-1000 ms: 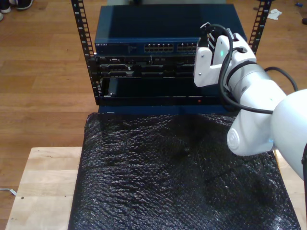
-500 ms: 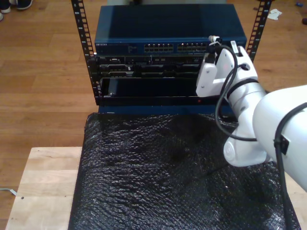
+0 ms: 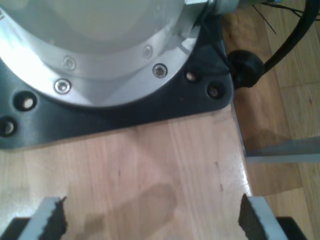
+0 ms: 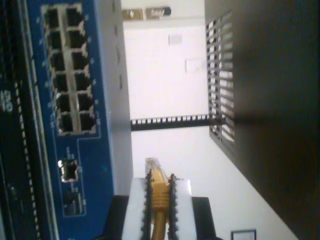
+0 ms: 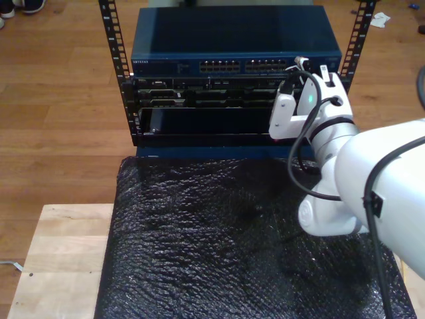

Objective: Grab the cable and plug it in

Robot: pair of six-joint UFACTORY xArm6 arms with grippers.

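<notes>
The cable (image 4: pixel 159 192), a thin yellow-orange network lead with a small clear plastic plug at its tip, is clamped between the two ridged dark pads (image 4: pixel 148 205) of my second gripper (image 4: pixel 160 200); the plug end projects just beyond the pads and sits near the side of the blue network switch (image 4: pixel 75 100), level with the panel below its port block and not inserted in any port. Largest item on the bench: the black bubble-wrap sheet (image 5: pixel 219 246), spread over the pale wooden table (image 5: pixel 60 259) and reaching up to the foot of the rack. Next, the white second arm (image 5: pixel 372 186), entering from the exterior view's right, with a thick black robot cable (image 5: pixel 302 143) looped along it and its head held up against the rack face. The black open-frame equipment rack (image 5: pixel 119 73) holds the blue switch at its top, black panels beneath. The switch carries two rows of dark network ports (image 4: pixel 67 70) and two separate sockets (image 4: pixel 67 170) below them. My first gripper (image 3: pixel 150 220) hangs over bare pale wood, close to a black bolted base plate (image 3: pixel 150 107) carrying a round silver arm base (image 3: pixel 95 45); its two dark-padded fingers (image 3: pixel 52 220) stand wide apart with nothing between them.
</notes>
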